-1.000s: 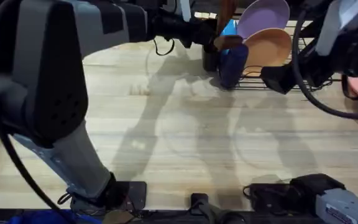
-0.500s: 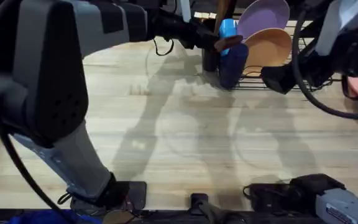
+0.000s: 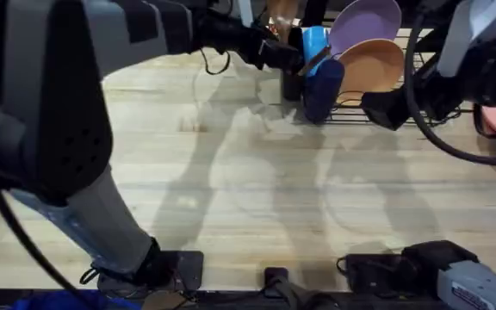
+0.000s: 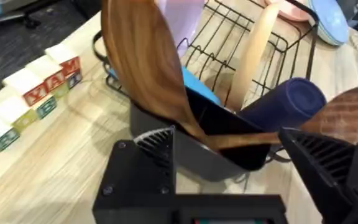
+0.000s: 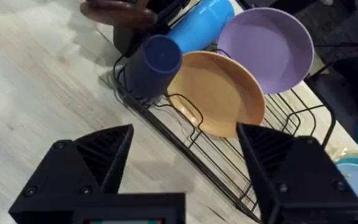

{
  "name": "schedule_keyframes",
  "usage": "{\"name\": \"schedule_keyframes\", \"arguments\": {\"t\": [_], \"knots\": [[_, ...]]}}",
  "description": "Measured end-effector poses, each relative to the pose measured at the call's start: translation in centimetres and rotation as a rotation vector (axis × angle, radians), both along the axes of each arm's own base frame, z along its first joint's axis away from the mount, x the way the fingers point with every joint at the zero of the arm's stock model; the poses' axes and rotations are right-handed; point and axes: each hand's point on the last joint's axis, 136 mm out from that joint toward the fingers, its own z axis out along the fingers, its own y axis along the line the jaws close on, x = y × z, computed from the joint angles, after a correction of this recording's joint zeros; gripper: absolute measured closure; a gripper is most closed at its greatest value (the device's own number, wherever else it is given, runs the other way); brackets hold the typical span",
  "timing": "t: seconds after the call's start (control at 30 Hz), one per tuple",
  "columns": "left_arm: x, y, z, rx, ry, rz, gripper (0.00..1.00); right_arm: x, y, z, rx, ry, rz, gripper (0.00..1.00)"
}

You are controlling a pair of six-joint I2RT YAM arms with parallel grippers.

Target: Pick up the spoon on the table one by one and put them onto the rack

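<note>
Your left gripper [image 4: 225, 162] sits with fingers apart over the rack's [image 4: 272, 43] utensil holder [image 4: 229, 155], where two spoons [image 4: 148, 68] rest; your right gripper [image 5: 182, 162] hangs open.

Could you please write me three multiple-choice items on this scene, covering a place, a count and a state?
1. Where does the upright spoon stand?
A. flat on the table
B. in the holder
C. inside the cup

2. How many plates stand in the rack?
A. two
B. one
C. four

3. How is the right claw?
A. shut on a spoon
B. shut on a plate
C. open and empty

Answers:
1 B: the left wrist view shows its bowl rising out of the black holder.
2 A: a purple plate and an orange plate lean in the wires.
3 C: its fingers are spread wide with nothing between them.
</note>
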Motion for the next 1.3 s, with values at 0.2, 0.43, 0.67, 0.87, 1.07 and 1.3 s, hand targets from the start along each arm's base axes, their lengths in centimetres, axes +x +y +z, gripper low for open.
{"name": "schedule_keyframes", "arguments": {"t": [0.2, 0.43, 0.67, 0.87, 1.07, 1.3], "knots": [[-0.4, 3.3, 1.7, 0.057, -0.012, 0.06, 0.006, 0.0, 0.0, 0.0, 0.0, 0.0, 0.0, 0.005], [-1.7, 7.1, 4.3, 0.176, -0.063, 0.152, 0.006, 0.0, 0.0, 0.0, 0.0, 0.0, 0.0, 0.005], [-4.7, 11.7, 7.5, 0.316, -0.1, 0.267, 0.005, -0.4, -0.1, -0.2, 0.032, 0.023, -0.029, 0.005], [-8.6, 16.6, 10.0, 0.432, -0.094, 0.416, 0.006, -1.2, -0.2, 1.3, 0.148, 0.002, -0.115, 0.005], [-13.4, 20.6, 11.6, 0.541, -0.068, 0.556, 0.006, -2.8, -0.4, 1.9, 0.281, 0.031, -0.219, 0.006], [-18.7, 22.4, 12.6, 0.614, -0.047, 0.641, 0.007, -4.2, -1.6, 1.3, 0.413, 0.101, -0.379, 0.004]]}}
